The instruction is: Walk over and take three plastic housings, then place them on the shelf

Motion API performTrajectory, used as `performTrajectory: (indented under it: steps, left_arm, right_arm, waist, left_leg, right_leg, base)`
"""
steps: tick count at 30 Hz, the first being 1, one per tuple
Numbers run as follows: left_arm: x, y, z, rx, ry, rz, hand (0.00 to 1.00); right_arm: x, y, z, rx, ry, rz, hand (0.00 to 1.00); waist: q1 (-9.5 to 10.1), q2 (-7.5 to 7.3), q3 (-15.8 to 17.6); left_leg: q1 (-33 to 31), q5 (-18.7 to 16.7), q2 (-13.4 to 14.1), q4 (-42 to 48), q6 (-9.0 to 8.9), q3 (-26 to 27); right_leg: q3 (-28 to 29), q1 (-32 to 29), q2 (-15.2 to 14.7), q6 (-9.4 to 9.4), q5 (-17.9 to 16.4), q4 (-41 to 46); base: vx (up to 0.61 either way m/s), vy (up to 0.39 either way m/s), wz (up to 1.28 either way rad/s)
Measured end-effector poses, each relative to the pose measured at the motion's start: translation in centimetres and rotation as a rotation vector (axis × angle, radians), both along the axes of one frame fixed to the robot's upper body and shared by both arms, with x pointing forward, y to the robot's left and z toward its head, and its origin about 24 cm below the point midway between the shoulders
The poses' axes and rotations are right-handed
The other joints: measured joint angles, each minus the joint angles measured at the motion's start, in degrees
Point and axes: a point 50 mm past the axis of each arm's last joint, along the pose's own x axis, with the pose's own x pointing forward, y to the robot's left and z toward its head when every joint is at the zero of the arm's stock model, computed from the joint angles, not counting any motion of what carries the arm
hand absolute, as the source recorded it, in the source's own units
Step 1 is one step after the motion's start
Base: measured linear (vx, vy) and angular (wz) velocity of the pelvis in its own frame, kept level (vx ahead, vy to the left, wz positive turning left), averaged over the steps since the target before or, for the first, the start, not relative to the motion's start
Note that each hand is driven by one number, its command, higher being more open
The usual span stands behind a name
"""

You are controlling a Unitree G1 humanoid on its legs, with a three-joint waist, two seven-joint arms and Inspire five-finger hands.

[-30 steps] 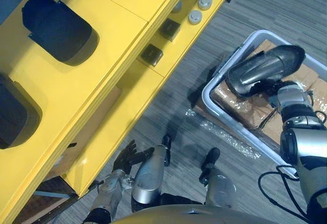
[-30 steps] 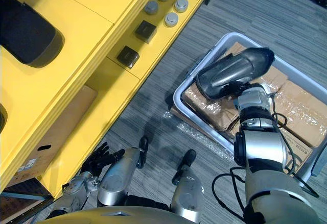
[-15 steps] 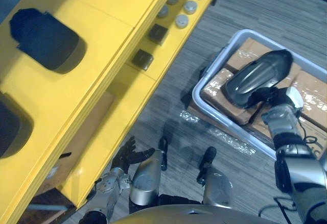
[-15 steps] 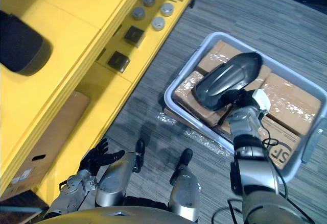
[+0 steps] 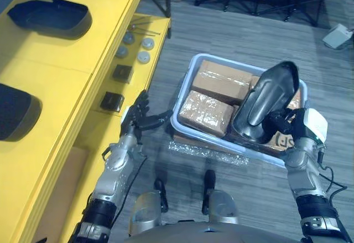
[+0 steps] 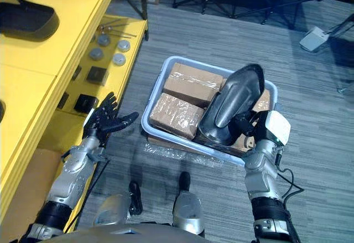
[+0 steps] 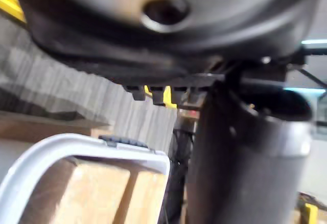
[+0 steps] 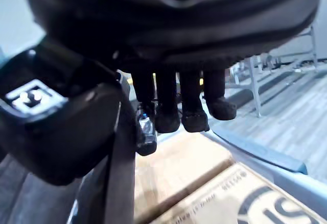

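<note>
Dark plastic housing (image 5: 265, 106) upright in the right robot hand (image 5: 286, 125), fingers and thumb clamped on its lower edge, over cardboard boxes (image 5: 207, 113) in a grey bin (image 5: 182, 103), left robot hand (image 5: 138, 119) spread wide and empty beside the yellow shelf (image 5: 61, 60), another housing (image 5: 50, 19) on the shelf beyond it

The dark curved plastic housing (image 5: 265, 104) looks smooth, faintly glossy. Inside the pale grey plastic tub (image 5: 182, 93), brown cardboard boxes (image 5: 207, 113) wear shiny clear film.

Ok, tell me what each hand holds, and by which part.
Right hand grips the dark curved plastic housing by its lower edge; left hand, open, holds nothing.
</note>
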Motion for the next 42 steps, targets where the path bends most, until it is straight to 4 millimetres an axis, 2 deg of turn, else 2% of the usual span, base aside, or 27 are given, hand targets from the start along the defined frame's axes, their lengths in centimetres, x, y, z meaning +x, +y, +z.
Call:
performTrajectory:
  steps: [2,7,11,16,19,23,26,32,41,42]
  left_arm:
    - [0.8,-0.8,0.6,-0.011,-0.01,-0.034,1.0]
    - [4.3,-1.8,1.9,-0.102,0.062,-0.094,1.0]
    - [6.9,-2.6,2.9,-0.115,0.142,-0.188,1.0]
    - [7.9,-3.7,3.6,-0.241,0.197,-0.256,1.0]
    - [8.6,-4.2,5.3,-0.268,0.152,-0.284,1.0]
    - [9.1,-4.7,6.8,-0.292,0.11,-0.308,1.0]
    - [9.5,-5.9,8.1,-0.292,0.081,-0.355,1.0]
    - [9.4,-7.0,8.4,-0.283,0.08,-0.375,1.0]
    - [9.3,-7.8,8.2,-0.259,0.095,-0.364,1.0]
    - [9.4,-7.7,8.2,-0.256,0.097,-0.351,0.0]
  right_arm:
    - [0.5,0.2,0.6,-0.016,-0.02,0.024,0.0]
    - [3.9,1.4,3.3,-0.115,-0.081,0.143,0.0]
    - [7.2,2.3,6.5,-0.163,-0.152,0.209,0.0]
    - [8.6,3.1,9.1,-0.232,-0.225,0.288,0.0]
    - [9.1,3.9,10.4,-0.257,-0.287,0.335,0.0]
    - [9.6,5.3,11.1,-0.278,-0.318,0.407,0.0]
    - [10.0,6.3,11.6,-0.292,-0.334,0.458,0.0]
    - [10.0,8.3,10.5,-0.353,-0.293,0.558,0.0]
    - [10.1,11.5,9.1,-0.295,-0.295,0.654,0.0]
    - [10.1,11.9,8.9,-0.293,-0.292,0.667,0.0]
  waist:
    - [-0.18,0.08,-0.04]
    - [-1.45,0.75,-0.43]
    - [-2.72,0.83,-0.43]
    - [-3.02,0.96,-0.32]
    - [-3.12,1.25,-0.09]
    - [-3.11,1.75,0.75]
    - [-3.14,2.62,2.05]
    - [-3.09,3.06,2.78]
    - [-3.01,2.98,2.83]
    - [-2.93,2.97,2.83]
  left_leg:
    - [0.02,0.04,0.15,0.02,-0.04,0.09]
    - [-1.11,0.13,0.12,0.17,0.01,1.63]
    - [-5.22,0.34,0.16,2.03,0.39,2.17]
    - [-6.1,0.45,0.03,2.18,0.56,2.32]
    - [-6.84,0.39,0.0,2.85,0.64,2.18]
    - [-6.94,0.34,0.01,3.25,0.74,2.04]
    - [-8.3,0.23,0.04,4.34,0.96,1.42]
    - [-8.6,0.24,-0.02,4.52,0.98,1.31]
    - [-8.56,0.3,0.0,4.25,1.04,1.29]
    - [-8.5,0.32,0.0,4.25,1.06,1.25]
  right_leg:
    - [0.38,-0.07,0.17,-0.19,0.14,-0.05]
    - [1.94,-1.19,0.29,-0.39,2.32,-2.08]
    - [2.82,-4.79,0.25,-0.58,4.0,-2.61]
    - [3.12,-5.64,0.14,-0.63,4.42,-2.76]
    - [3.15,-6.15,0.05,-0.63,4.43,-2.44]
    - [3.19,-6.32,0.01,-0.65,4.41,-1.8]
    - [2.91,-6.81,0.01,-0.62,4.43,-1.7]
    - [2.77,-7.0,0.13,-0.61,4.44,-1.66]
    - [2.75,-7.02,0.1,-0.62,4.44,-1.68]
    - [2.72,-6.95,0.1,-0.62,4.44,-1.68]
  base:
    - [-0.06,-0.031,-0.09]
    - [-0.1,-0.001,-0.17]
    - [-0.09,0.003,-0.07]
    - [-0.04,0.0,-0.02]
    - [-0.06,-0.004,0.01]
    - [-0.07,-0.006,0.01]
    - [-0.09,-0.004,0.08]
    - [-0.04,-0.007,0.01]
    - [-0.02,-0.004,0.0]
    - [-0.05,-0.008,0.01]
